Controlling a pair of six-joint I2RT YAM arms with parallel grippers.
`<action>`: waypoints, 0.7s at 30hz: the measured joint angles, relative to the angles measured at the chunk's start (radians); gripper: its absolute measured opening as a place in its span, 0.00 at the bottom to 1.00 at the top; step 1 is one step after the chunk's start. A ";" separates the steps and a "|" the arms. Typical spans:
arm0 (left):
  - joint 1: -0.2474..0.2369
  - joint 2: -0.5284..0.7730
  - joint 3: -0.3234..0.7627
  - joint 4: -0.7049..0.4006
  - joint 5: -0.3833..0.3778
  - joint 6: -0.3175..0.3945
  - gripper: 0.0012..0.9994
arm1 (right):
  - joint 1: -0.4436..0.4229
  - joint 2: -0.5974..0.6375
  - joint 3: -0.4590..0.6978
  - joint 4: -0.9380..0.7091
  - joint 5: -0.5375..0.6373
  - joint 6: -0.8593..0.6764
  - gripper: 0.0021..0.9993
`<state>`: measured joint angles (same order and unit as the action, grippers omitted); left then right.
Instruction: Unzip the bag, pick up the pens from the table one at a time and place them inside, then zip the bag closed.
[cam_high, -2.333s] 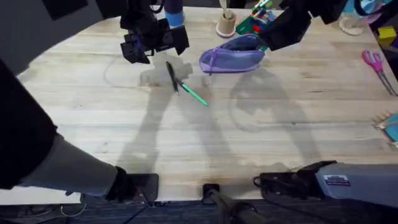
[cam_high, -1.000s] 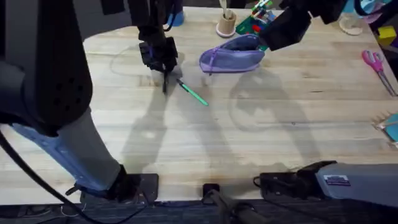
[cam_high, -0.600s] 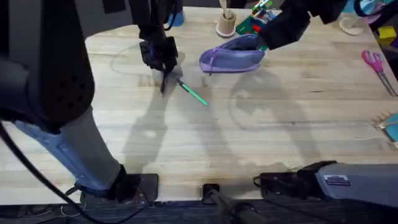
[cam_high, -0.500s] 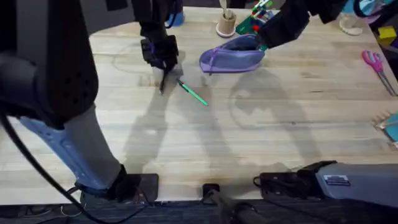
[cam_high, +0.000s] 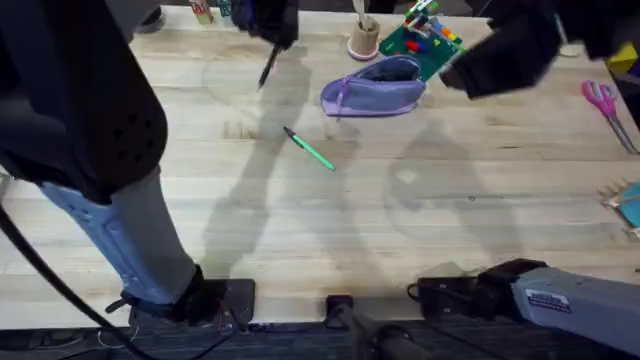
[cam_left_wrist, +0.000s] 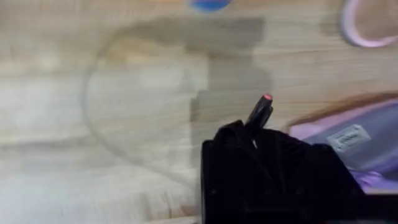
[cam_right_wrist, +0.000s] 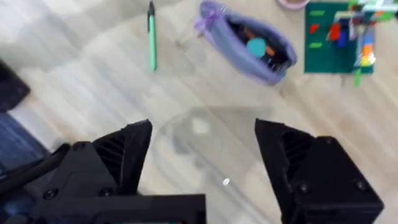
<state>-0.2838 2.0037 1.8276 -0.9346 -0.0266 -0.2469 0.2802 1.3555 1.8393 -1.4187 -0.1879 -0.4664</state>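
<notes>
Overhead, the left gripper (cam_high: 268, 22) hangs raised over the back of the table, just left of the middle, with the black pen (cam_high: 268, 66) clamped in its fingers, the pen dangling point-down; the bag (cam_high: 375, 90) lies to its right with its long axis across the table, nearer this arm than the right gripper (cam_right_wrist: 202, 155), whose fingers stand wide and empty. The bag is unzipped and already holds a few small items, while the green pen (cam_high: 310, 150) lies slantwise on the table, just in front of the bag's left end.
</notes>
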 joint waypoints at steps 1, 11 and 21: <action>-0.009 0.000 0.019 -0.001 0.002 0.019 0.04 | 0.000 -0.007 0.000 -0.020 0.000 0.008 1.00; -0.151 0.000 0.153 0.093 0.043 0.194 0.04 | 0.000 -0.103 0.000 -0.109 0.000 0.069 1.00; -0.240 0.000 0.154 0.221 0.313 0.351 0.04 | 0.000 -0.185 0.000 -0.107 0.045 0.078 1.00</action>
<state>-0.5242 2.0037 1.9816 -0.7137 0.2861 0.1044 0.2802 1.1704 1.8393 -1.5262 -0.1425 -0.3888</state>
